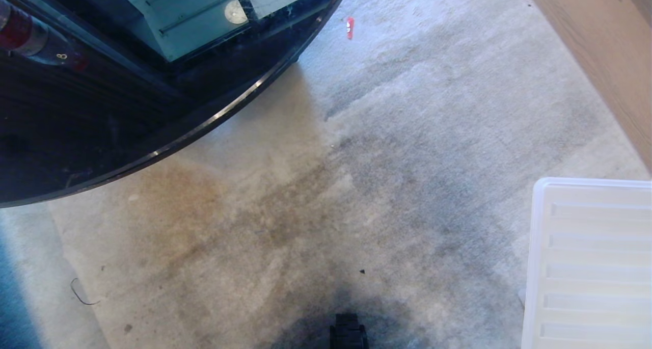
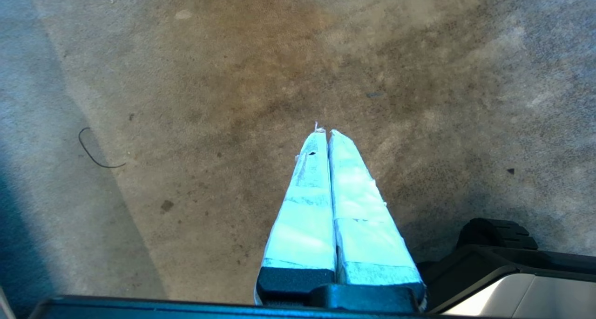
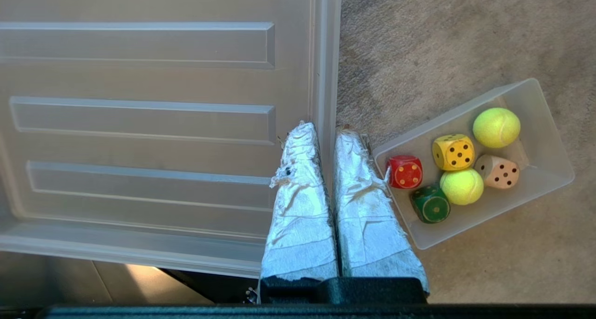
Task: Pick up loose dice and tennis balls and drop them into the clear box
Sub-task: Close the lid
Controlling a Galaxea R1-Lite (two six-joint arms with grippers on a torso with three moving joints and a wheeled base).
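In the right wrist view the clear box (image 3: pixel 545 165) sits on the carpet. Inside it lie a red die (image 3: pixel 404 172), a yellow die (image 3: pixel 453 152), a cream die (image 3: pixel 497 171), a green die (image 3: pixel 430 204) and two tennis balls (image 3: pixel 496 127) (image 3: pixel 461 186). My right gripper (image 3: pixel 325 128) is shut and empty, hanging over the edge of a flat ribbed tray (image 3: pixel 139 81), beside the box. My left gripper (image 2: pixel 327 132) is shut and empty above bare stained carpet. Neither gripper shows in the head view, and the box is outside it.
The ribbed tray (image 1: pixel 591 267) lies at the lower right of the head view. A dark round table (image 1: pixel 102 135) fills the upper left and a wooden panel (image 1: pixel 601 48) the upper right. A small red scrap (image 1: pixel 349 27) and a thin black wire loop (image 1: pixel 81 293) lie on the carpet.
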